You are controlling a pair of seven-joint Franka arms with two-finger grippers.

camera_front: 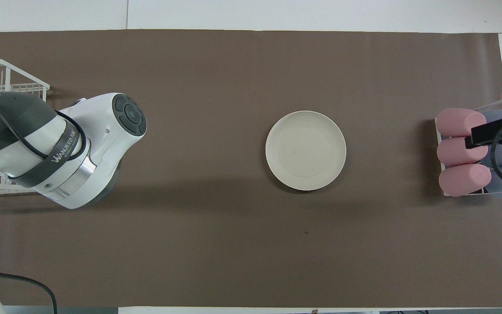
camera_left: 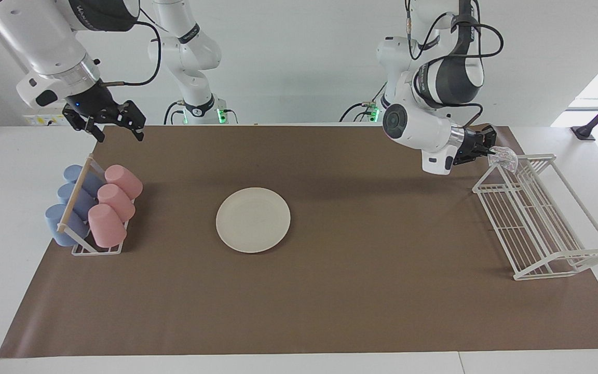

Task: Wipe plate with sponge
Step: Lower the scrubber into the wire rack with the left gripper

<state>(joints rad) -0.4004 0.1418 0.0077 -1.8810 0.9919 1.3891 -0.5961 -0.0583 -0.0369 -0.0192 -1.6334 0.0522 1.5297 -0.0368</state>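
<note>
Your left hand (camera_left: 487,147), clamped on the sponge (camera_left: 503,156), holds it sideways over the rack (camera_left: 538,218), visible only facing; right hand (camera_left: 117,126) gapes, holding nothing; plate (camera_left: 253,219) lies flat mid-tabletop.

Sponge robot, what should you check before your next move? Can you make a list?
1. Left gripper shut on the sponge: ok.
2. Sponge over the wire rack, apart from the plate: not ok for wiping.
3. Plate flat on the brown mat, nothing on it: ok.
4. Right gripper open, waits over the mat near the cup rack: ok.
5. Sponge touches the wire rack: cannot tell.
</note>
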